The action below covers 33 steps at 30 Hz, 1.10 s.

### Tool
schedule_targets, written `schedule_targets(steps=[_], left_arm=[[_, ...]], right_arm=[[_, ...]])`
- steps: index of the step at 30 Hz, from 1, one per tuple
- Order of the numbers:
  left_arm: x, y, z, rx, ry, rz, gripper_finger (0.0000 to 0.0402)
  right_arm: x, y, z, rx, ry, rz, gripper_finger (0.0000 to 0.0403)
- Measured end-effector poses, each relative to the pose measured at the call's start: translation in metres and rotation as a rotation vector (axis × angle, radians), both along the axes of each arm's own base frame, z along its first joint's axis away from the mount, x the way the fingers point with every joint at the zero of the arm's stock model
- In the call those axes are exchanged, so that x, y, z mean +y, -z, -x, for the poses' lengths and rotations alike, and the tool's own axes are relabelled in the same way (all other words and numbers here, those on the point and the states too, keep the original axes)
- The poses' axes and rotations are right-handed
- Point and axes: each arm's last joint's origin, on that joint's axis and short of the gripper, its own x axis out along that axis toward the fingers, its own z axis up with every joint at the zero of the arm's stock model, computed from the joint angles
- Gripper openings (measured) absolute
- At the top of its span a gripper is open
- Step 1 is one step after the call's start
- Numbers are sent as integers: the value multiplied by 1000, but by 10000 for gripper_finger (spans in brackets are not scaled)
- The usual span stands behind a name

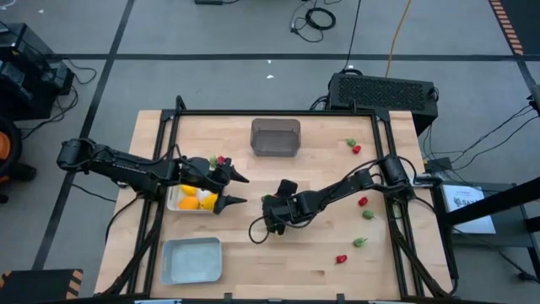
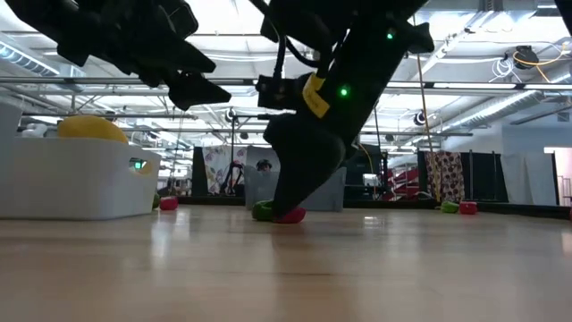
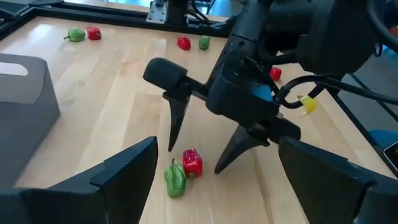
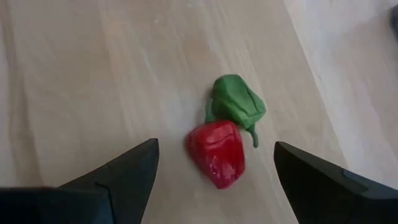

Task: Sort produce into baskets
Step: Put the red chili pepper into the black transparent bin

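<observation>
A red pepper piece (image 4: 216, 152) and a green pepper piece (image 4: 236, 102) lie touching on the table's middle. My right gripper (image 4: 214, 171) is open and points down over them. Its fingers (image 3: 177, 121) stand on either side of the red piece (image 3: 192, 163) without touching it. My left gripper (image 1: 239, 189) is open and empty, hovering just right of the white tray (image 1: 173, 201), which holds yellow-orange rounds (image 1: 196, 200). The dark grey bin (image 1: 275, 137) stands at the far middle. The light grey-blue tray (image 1: 192, 259) stands at the near left.
More red and green pieces lie on the table's right half (image 1: 353, 146), (image 1: 365, 207), (image 1: 360, 241), (image 1: 342, 259). One small pair (image 1: 221, 160) lies by the white tray's far side. A black box (image 1: 384, 91) sits beyond the far edge.
</observation>
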Motion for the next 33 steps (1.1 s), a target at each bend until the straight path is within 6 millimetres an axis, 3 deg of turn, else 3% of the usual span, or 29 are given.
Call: schedule_targets(steps=[7, 25, 33], left_arm=[[0, 1, 0, 8, 1, 0, 341], [0, 4, 2, 45, 0, 7, 341], [0, 5, 2, 57, 0, 6, 341]], right_arm=[[-6, 1, -1, -8, 27, -31, 284], [-22, 14, 2, -9, 61, -177, 111], [-21, -7, 10, -15, 43, -175, 64]])
